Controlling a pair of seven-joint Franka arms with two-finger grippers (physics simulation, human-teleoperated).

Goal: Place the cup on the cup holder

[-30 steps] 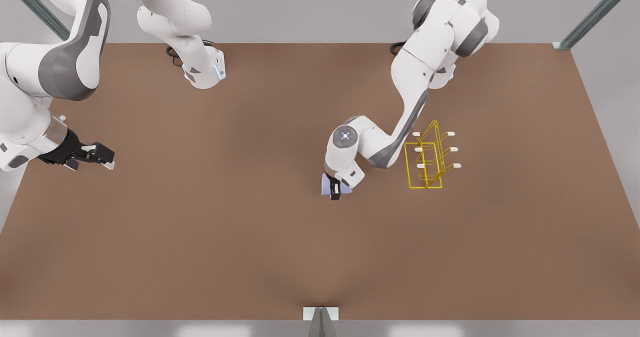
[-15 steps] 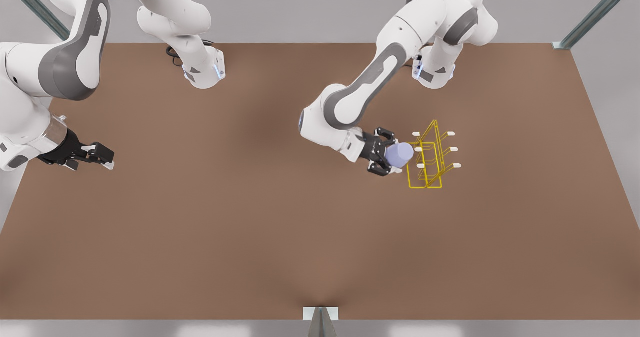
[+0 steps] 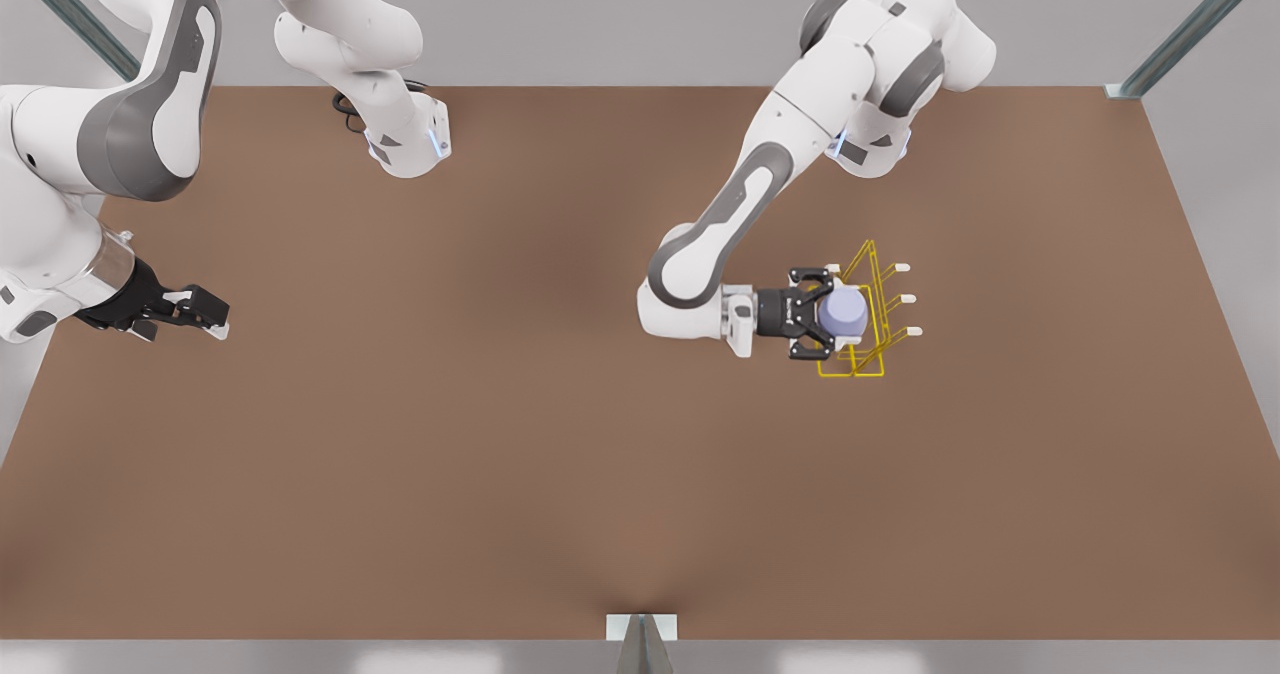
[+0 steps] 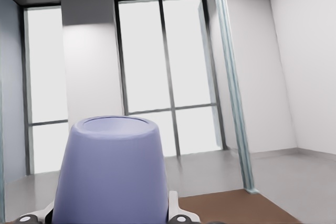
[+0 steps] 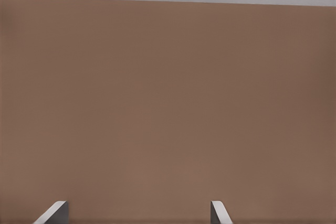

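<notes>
Cup [image 3: 843, 314], inverted and clamped in left end effector [image 3: 826, 314] over cup holder [image 3: 868, 349] right of table [image 3: 500, 454] centre; seat it squarely on a peg before opening; right end effector [image 3: 205, 311] waits far left, fingers apart.

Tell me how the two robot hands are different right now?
The left end effector grips the cup at the holder; the right end effector holds nothing. The left one is shut on the cup; the right one's fingers are spread open. The left works on the front view's right; the right waits on its left. Both are black two-finger end effectors on white arms.
</notes>
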